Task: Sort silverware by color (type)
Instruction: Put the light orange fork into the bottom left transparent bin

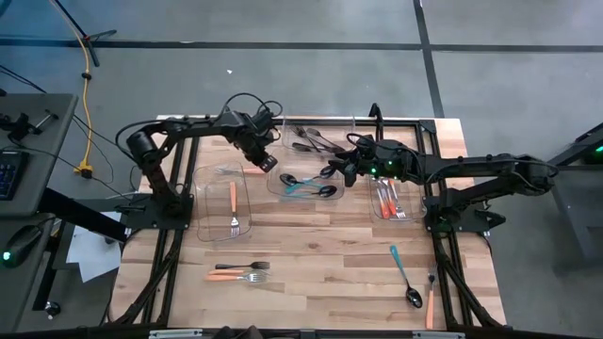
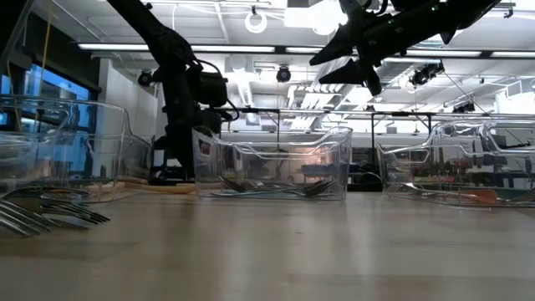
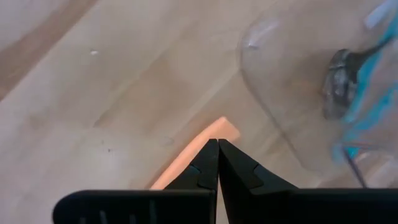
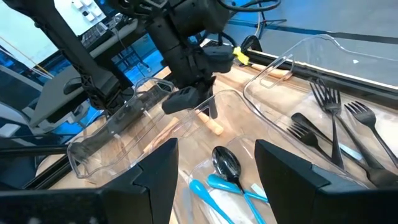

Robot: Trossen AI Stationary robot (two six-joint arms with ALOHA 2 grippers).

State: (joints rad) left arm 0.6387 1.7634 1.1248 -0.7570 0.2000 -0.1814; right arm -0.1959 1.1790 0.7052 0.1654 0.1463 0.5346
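My left gripper hangs between the left bin and the middle bin, shut and empty above an orange-handled piece of silverware. My right gripper is open and hovers over the middle bin, which holds teal-handled spoons. The far bin holds black forks. An orange-handled fork lies in the left bin. Orange-handled pieces lie in the right bin. On the near table lie a black and an orange fork, a teal spoon and an orange piece. My left gripper holds its two shut fingers above the orange handle. The handle's blunt end pokes out just past the fingertips, and it shows below the gripper in the right wrist view as well. The fingers hide the rest of the piece.
Four clear plastic bins stand across the middle and far part of the wooden table. Their walls rise around the left gripper. The loose forks lie near the low camera. Bare wood lies between the bins and the near edge.
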